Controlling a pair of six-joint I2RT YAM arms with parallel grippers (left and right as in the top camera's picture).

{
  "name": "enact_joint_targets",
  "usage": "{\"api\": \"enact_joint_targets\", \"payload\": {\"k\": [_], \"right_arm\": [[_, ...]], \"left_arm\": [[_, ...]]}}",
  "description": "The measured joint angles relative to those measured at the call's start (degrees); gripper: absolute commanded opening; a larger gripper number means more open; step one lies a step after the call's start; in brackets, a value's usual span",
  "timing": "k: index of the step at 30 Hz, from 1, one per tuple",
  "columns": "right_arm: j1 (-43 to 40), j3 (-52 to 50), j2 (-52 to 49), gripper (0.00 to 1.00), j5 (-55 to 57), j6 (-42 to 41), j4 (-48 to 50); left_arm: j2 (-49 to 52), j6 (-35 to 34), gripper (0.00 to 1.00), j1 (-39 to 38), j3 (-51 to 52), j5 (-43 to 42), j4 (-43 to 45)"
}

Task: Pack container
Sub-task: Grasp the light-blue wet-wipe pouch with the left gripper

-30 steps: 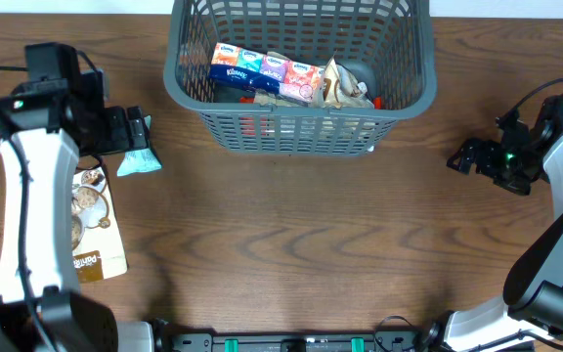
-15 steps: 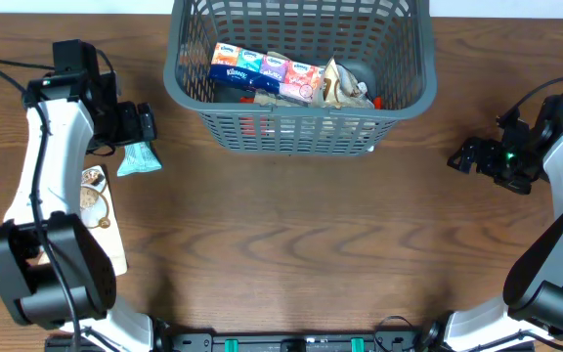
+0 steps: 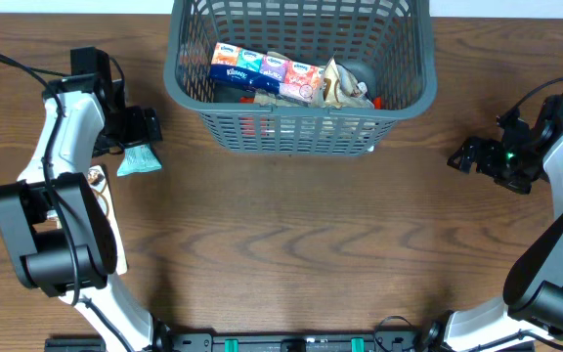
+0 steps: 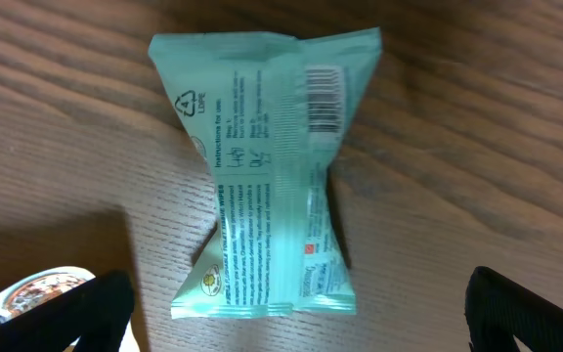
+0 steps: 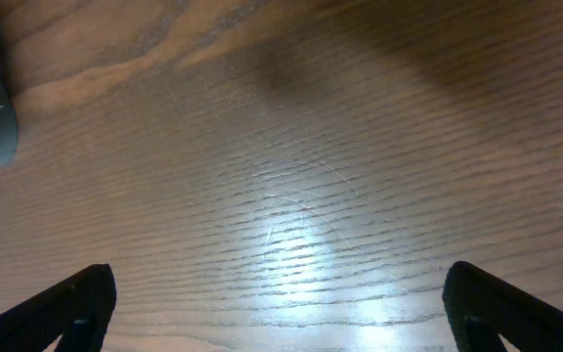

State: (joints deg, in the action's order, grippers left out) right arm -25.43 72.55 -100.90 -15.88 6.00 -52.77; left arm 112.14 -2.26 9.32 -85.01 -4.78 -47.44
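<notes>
Two black fingers (image 4: 81, 311) of the left gripper (image 3: 143, 127) stand spread wide with nothing between them but air. Ahead of them a mint-green packet (image 4: 267, 166) lies flat on the wooden table (image 3: 291, 244), barcode side up (pinched narrow at its middle), clear of both fingers. By the left finger peeps the corner of a cookie-printed pack (image 4: 18, 298), mostly hidden.

Across the table, the right gripper (image 3: 465, 156) also has its fingers (image 5: 66, 311) spread wide, empty, over bare wood near the table's right edge.

Between the two arms, at the far side of the table, stands the container (image 3: 296, 132), upright. Inside it lie a row of small tissue packs (image 3: 267, 68) and, to their right, a crumpled wrapper (image 3: 345, 86). The mint-green packet is near the container's left front corner, outside it; the right gripper is well apart from it.
</notes>
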Motion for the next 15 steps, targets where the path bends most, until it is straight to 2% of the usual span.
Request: {"api": "enact_joint_targets", "payload": {"k": [8,15], "right_arm": [[0.0,0.0,0.0,0.99,0.0,0.0,0.3],[0.0,0.0,0.0,0.99,0.0,0.0,0.3]], "left_arm": [[4.2,-1.6,0.97,0.0,0.0,1.2,0.2],[7.0,-2.4,0.86,0.0,0.0,2.0,2.6]]}}
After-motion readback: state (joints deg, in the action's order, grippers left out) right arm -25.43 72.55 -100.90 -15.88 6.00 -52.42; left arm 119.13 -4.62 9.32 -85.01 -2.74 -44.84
